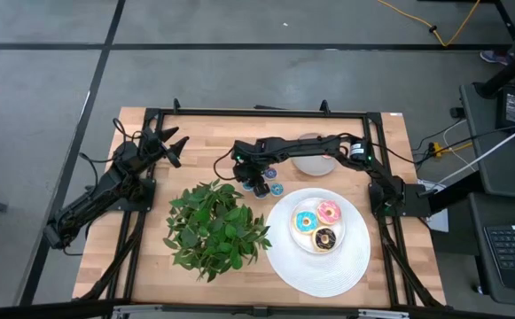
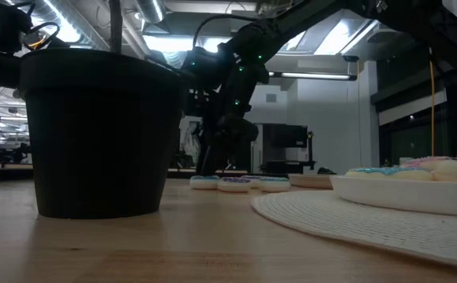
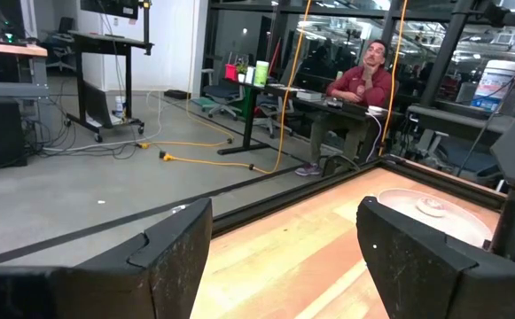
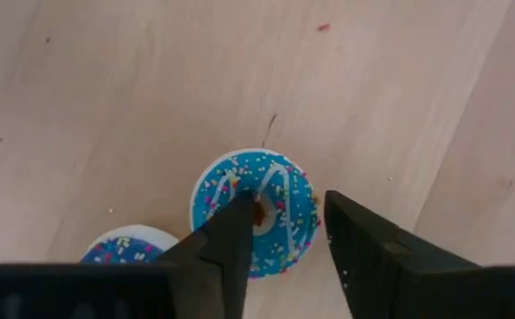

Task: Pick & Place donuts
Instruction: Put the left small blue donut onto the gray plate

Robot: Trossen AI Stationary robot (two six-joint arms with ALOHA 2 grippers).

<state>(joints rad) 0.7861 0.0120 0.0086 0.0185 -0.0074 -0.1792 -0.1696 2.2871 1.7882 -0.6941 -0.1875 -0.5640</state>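
Three iced toy donuts [image 1: 318, 225] already sit on the white woven plate [image 1: 306, 266], while the right gripper [image 4: 279, 239], jaws partly open, straddles a tiny blue sprinkled ring [image 4: 255, 210] on the wooden table [image 1: 151, 257]; the left gripper [image 1: 172, 146] waits open.

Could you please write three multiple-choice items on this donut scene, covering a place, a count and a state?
1. Where is the potted plant?
A. left of the white plate
B. on the white plate
C. in the grey dish

2. How many donuts lie on the white plate?
A. one
B. three
C. five

3. How does the right gripper stand?
A. high above the table
B. down at a small blue donut, one finger at its hole
C. holding the plant

Key: 1 A, the high view shows the plant beside the plate. 2 B, blue, pink and brown ones sit there. 3 B, the right wrist view shows the fingers astride the small blue donut's ring.
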